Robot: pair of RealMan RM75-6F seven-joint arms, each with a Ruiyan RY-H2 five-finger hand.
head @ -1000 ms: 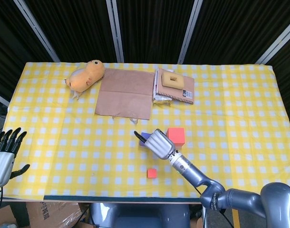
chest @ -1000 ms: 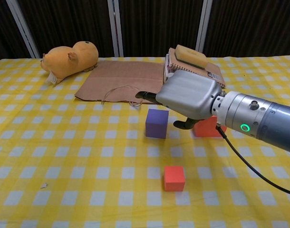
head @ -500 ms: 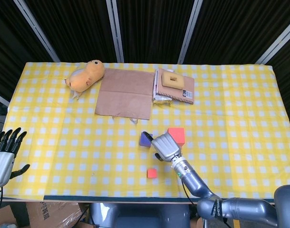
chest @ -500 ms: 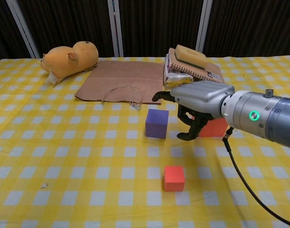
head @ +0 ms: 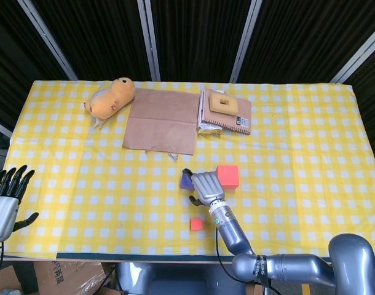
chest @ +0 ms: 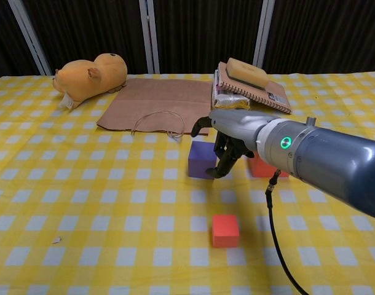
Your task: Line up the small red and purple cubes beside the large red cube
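Observation:
The small purple cube sits on the checked cloth, partly covered by my right hand in the head view. My right hand hangs over the cube's right side. Its fingers curl down along the right face and its index finger reaches past the cube's far edge; contact cannot be made out. The large red cube stands just right of the hand, mostly hidden behind the wrist in the chest view. The small red cube lies alone nearer the front edge. My left hand is off the table's left corner with its fingers straight.
A brown paper sheet lies at the back centre, with a loose string at its near edge. An orange plush toy is at the back left. A notebook stack with a sponge sits behind the cubes.
My right hand has swung left from over the large red cube to the purple cube and turned, so its fingers now point down beside it. The cubes have not moved.

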